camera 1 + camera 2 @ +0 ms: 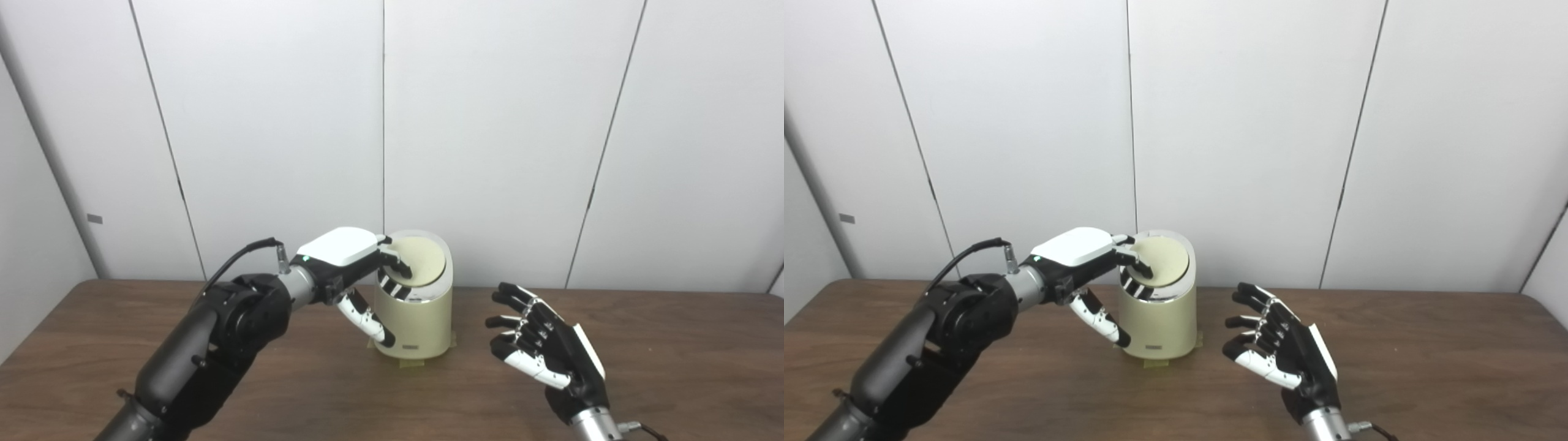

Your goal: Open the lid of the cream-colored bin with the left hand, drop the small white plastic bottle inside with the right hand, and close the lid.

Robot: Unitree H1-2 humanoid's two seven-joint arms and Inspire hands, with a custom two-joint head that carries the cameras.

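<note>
A brown wood-grain table (674, 343) is standing against white wall panels (490, 122). The cream bin (422, 324) is sitting at table centre on tape – its lid (422, 260) looks shut, contents hidden. The left hand (352, 260) is resting curled fingers on the lid from nine o'clock. The right hand (1283, 352) is hovering at three o'clock – fingers spread, grasping nothing. The bottle isn't visible.

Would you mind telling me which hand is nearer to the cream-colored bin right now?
Left. The left hand rests on the cream-colored bin, fingers on its lid. The right hand hovers open to the bin's right, apart from it.
</note>
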